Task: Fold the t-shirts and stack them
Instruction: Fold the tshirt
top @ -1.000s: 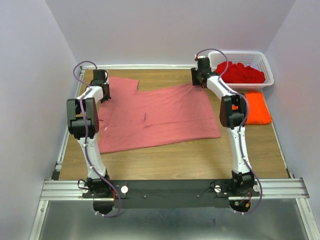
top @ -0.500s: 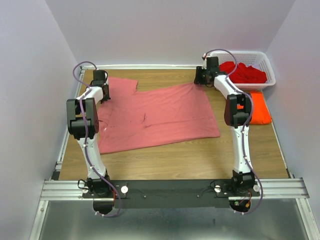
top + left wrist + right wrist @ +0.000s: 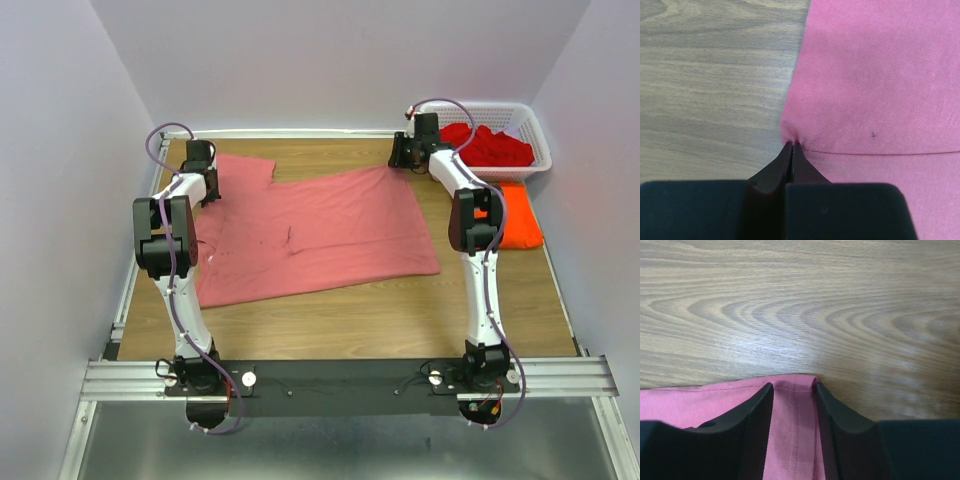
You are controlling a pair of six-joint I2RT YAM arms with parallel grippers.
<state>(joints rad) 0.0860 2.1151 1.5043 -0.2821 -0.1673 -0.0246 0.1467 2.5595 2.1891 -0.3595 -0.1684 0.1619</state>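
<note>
The large salmon-pink t-shirt lies spread flat on the wooden table. My left gripper is at its far left edge. In the left wrist view the gripper is shut, pinching a pucker of the pink shirt at its edge. My right gripper is at the shirt's far right corner. In the right wrist view it is open, with its fingers on either side of the hemmed corner of the pink shirt. An orange t-shirt lies folded at the right. Deep red t-shirts fill the basket.
A white lattice basket stands at the far right corner, just right of my right wrist. The table's back edge and wall run close behind both grippers. Bare wood shows in front of the pink shirt.
My right wrist has shifted a little to the right and back, toward the basket, then held still. The left arm and the pink shirt have not moved.
</note>
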